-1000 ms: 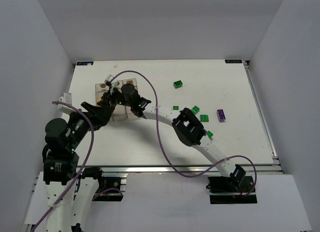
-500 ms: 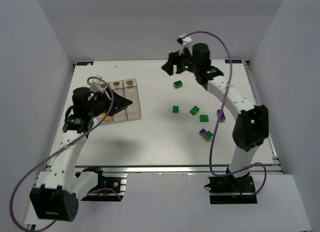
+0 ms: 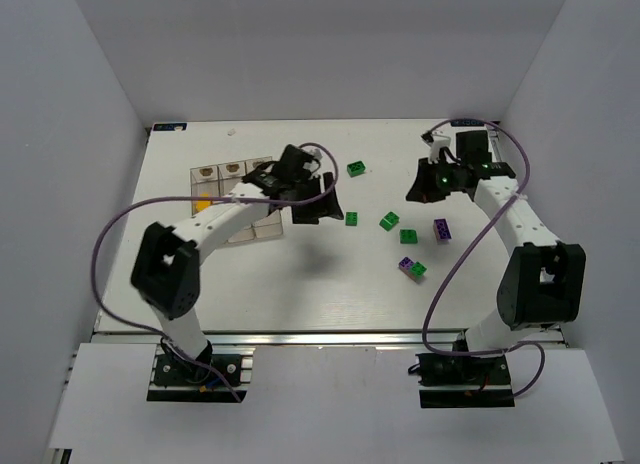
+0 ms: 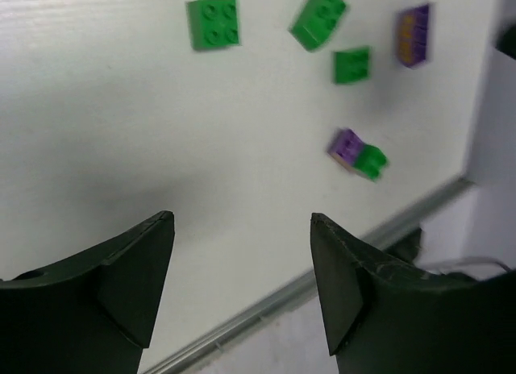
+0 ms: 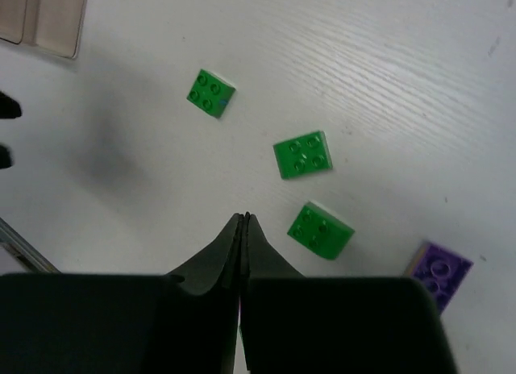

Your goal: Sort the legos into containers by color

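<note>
1. Legos: four loose green legos (image 3: 389, 221), one purple lego (image 3: 441, 229) and a purple-green pair (image 3: 411, 267) lie on the table (image 3: 300, 284) centre-right, well apart from the containers (image 3: 228, 182) at left. One yellow lego (image 3: 203, 201) looks to be in the leftmost bin.
2. Risk: the pair's two bricks touch, so a pinch on one may drag the other along and put the wrong colour in a bin.
3. Risk: three greens and the purple lie near each other. Wide fingers coming down on one could knock its neighbours.
4. Risk: both grippers flank the same cluster. If both go in, the arms or cables could clash.
5. Left gripper (image 4: 242, 269): fingers spread, nothing between them, above bare table near the closest green. The L arm reaches from its base over the tray toward centre, elbow out left.
6. Right gripper (image 5: 244, 229): fingers pressed together, nothing held; it must open before any pick. The R arm runs up the right edge, then folds inward, wrist looking down on the greens.
</note>
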{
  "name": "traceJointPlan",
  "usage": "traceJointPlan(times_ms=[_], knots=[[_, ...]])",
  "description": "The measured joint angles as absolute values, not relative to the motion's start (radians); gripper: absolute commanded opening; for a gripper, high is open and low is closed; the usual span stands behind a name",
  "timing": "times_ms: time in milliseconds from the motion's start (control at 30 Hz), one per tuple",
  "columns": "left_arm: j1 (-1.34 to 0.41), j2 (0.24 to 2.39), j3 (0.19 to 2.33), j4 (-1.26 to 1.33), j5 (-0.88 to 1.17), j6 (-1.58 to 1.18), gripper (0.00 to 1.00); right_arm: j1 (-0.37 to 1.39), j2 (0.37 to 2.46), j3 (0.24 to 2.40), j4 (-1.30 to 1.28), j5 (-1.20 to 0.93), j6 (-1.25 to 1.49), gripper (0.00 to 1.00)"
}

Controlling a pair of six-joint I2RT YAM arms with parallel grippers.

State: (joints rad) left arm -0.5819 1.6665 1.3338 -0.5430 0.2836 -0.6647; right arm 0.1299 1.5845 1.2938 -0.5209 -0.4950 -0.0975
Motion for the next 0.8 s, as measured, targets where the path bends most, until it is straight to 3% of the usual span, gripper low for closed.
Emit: traceJointPlan(times_ms=[33,200,267,433,600,800], knots=[[-0.608,1.728,1.396,-0.573,0.237,-0.657,0.79,0.107,1.57,1.275,-0.528,-0.506,-0.097,0.0],[-0.701,2.026,1.708,-0.715,-0.002,-0.614,0.8,0.041,1.512,1.241,-0.546,-0.569,-0.095,0.47],[-0.724,2.129,1.824,-0.775,-0.075,-0.598,0.81,0.032,1.499,1.241,-0.546,-0.593,-0.097,0.56],[-0.756,2.324,2.025,-0.85,-0.192,-0.561,0.82,0.01,1.485,1.241,-0.552,-0.653,-0.109,0.59],[-0.76,2.401,2.069,-0.884,-0.23,-0.54,0.81,-0.029,1.459,1.23,-0.553,-0.685,-0.108,0.6],[-0.767,2.401,2.063,-0.879,-0.261,-0.54,0.67,-0.039,1.45,1.228,-0.552,-0.716,-0.108,0.59]])
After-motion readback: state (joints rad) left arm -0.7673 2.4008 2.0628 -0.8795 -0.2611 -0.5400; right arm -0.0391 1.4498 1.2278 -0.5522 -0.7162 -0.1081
